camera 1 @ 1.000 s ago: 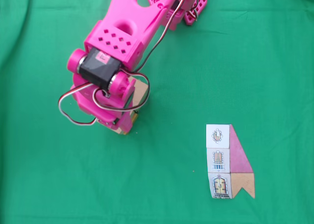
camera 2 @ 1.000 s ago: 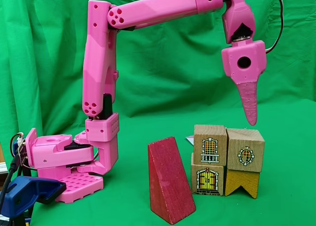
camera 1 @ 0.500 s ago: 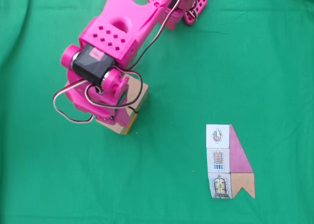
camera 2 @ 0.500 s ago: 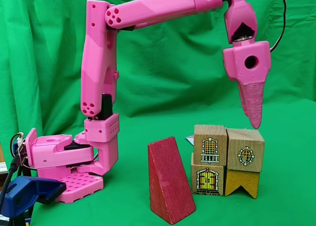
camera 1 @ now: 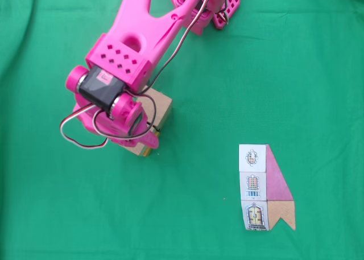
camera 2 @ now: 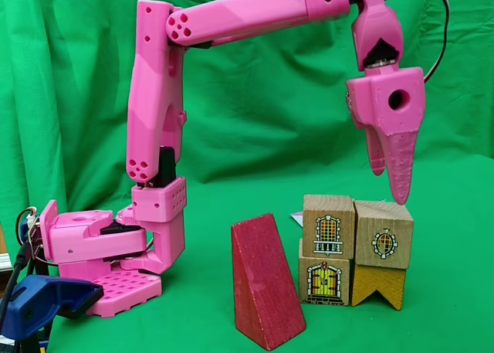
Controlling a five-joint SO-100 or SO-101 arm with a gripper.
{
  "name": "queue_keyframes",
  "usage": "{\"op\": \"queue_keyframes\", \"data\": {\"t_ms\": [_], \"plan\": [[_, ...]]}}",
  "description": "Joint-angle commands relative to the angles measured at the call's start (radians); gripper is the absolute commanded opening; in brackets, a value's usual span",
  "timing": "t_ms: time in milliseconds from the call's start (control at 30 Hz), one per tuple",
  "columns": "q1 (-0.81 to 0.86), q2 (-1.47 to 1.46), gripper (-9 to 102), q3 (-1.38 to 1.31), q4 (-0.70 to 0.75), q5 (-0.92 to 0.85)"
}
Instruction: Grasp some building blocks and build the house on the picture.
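Observation:
In the side fixed view, four wooden building blocks stand as a two-by-two wall: a window cube (camera 2: 328,225) on a door cube (camera 2: 323,280), and a round-window cube (camera 2: 384,235) on an orange-yellow notched block (camera 2: 377,286). A dark red wedge (camera 2: 265,283) stands to their left. My pink gripper (camera 2: 390,177) hangs point-down just above the round-window cube, open a little, with nothing between its fingers. In the top-down fixed view the gripper (camera 1: 142,136) covers most of the blocks (camera 1: 162,108). The picture (camera 1: 265,186) of the house lies flat at the lower right.
Green cloth covers the table (camera 1: 296,72) and hangs as a backdrop (camera 2: 69,75). The arm's pink base (camera 2: 100,252) sits at the left of the side view, with a blue clamp (camera 2: 42,300) in front of it.
The gripper has drifted a little left in the top-down view and right in the side view. Its fingers, seen as one blade before, now show a small gap.

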Motion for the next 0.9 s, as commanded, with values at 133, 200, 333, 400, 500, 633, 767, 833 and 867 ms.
{"op": "queue_keyframes", "data": {"t_ms": [133,200,333,400,500,633,767,833,867], "plan": [[0.028,0.002,40,-0.034,0.006,-0.008],[0.028,0.000,40,-0.032,0.006,-0.008],[0.028,-0.025,40,-0.032,0.003,-0.008],[0.028,-0.041,40,-0.032,-0.002,-0.008],[0.026,-0.048,40,-0.032,-0.002,-0.008],[0.020,-0.051,40,-0.021,-0.002,-0.002],[0.017,-0.092,40,-0.029,-0.003,0.003],[0.015,-0.107,40,-0.032,-0.003,0.003],[0.015,-0.110,40,-0.032,-0.003,0.003]]}}
